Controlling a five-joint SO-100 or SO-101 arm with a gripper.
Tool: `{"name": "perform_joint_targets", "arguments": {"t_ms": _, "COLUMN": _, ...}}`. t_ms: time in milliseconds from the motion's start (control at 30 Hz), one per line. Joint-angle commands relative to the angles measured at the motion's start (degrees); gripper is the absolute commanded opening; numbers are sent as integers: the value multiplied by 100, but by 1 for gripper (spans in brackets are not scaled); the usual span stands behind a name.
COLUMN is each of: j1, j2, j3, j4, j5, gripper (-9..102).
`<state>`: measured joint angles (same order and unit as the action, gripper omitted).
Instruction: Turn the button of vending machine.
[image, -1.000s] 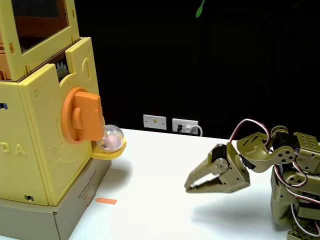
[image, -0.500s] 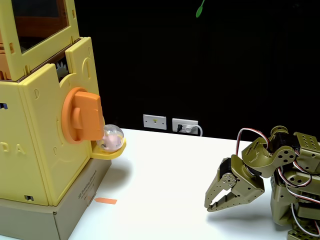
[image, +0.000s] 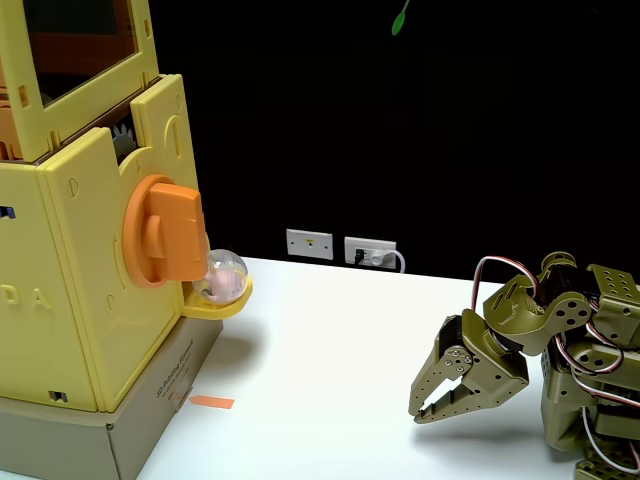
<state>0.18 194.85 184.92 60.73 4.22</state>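
Hanging folded low, the olive two-finger pincer (image: 428, 410) is narrowly parted, empty, likely parked; well left, the large round orange plastic button (image: 163, 232) stands untouched on the tall pale-yellow vending machine (image: 70, 290).

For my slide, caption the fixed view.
Olive gripper rests far from the vending machine, its orange button untouched.

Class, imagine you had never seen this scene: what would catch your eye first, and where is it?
First, the tall pale-yellow vending machine at the left of the fixed view, with its big orange button jutting from its side. Just below the button, a clear capsule sits in a small yellow tray. At lower right, the olive gripper points down at the white table, far from the machine.
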Motion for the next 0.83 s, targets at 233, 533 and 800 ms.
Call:
{"name": "perform_joint_targets", "arguments": {"t_ms": 233, "j1": 0, "j2": 870, "j3": 281, "j4": -62, "j5": -53, "gripper": -1}}
{"name": "perform_joint_targets", "arguments": {"t_ms": 533, "j1": -53, "j2": 879, "j3": 281, "j4": -62, "j5": -97, "gripper": -1}}
{"name": "perform_joint_targets", "arguments": {"t_ms": 800, "j1": -53, "j2": 879, "j3": 281, "j4": -62, "j5": -97, "gripper": -1}}
